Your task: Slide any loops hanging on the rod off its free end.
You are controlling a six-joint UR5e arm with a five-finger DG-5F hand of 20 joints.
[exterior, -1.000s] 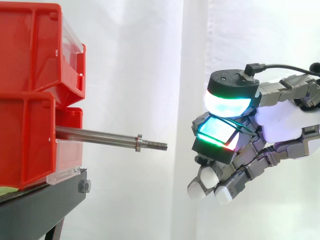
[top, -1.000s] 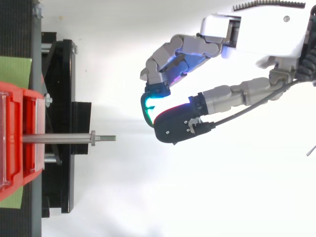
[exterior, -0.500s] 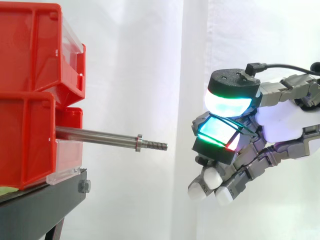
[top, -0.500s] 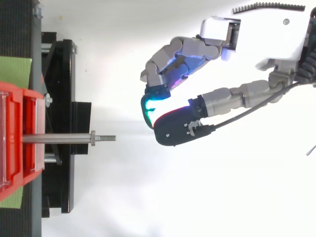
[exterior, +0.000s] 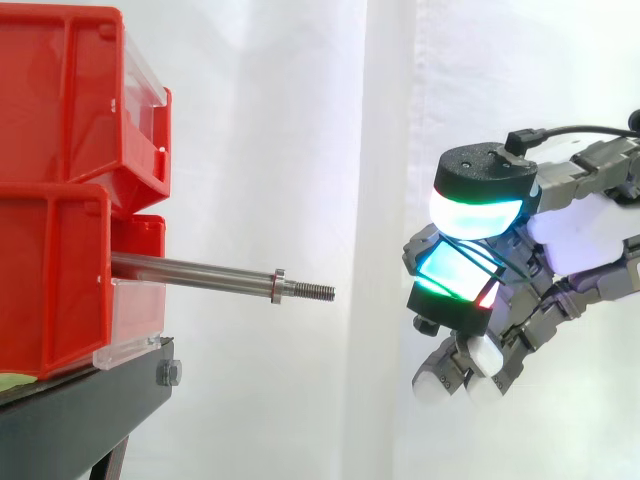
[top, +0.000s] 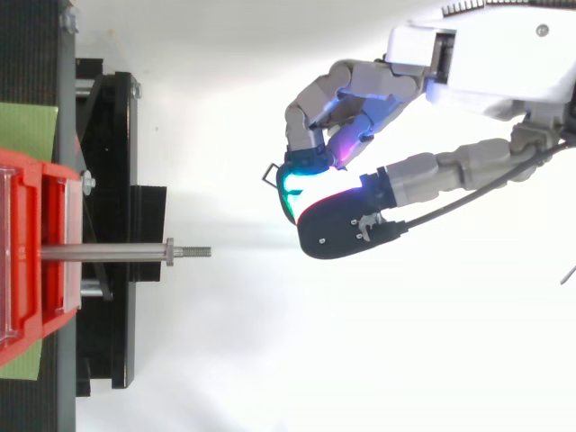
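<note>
Bins of red plastic stand stacked at the far left of the side view, on a black stand. In the top view a green sheet shows beneath them at the left edge. A steel rod juts out of the lower bin toward the right, roughly level, sloping slightly down toward its free end. A small collar sits on it near that end, with a short threaded tip beyond. The rod is bare, with nothing hanging on it.

A stretch of white curtain separates the tip from the hand, which is well to the right of it and slightly farther back in the top view. The hand is clenched. Its thumb pad glows white and green, and it is pressed against a finger pad lit cyan with a red edge. The other fingers curl below. Between those two pads it pinches a thin dark loop. A small corner of the loop pokes out to the left of the fingertips, and fine strands run across the cyan pad in the side view. The loop is clear of the rod and touches nothing but the hand.
</note>
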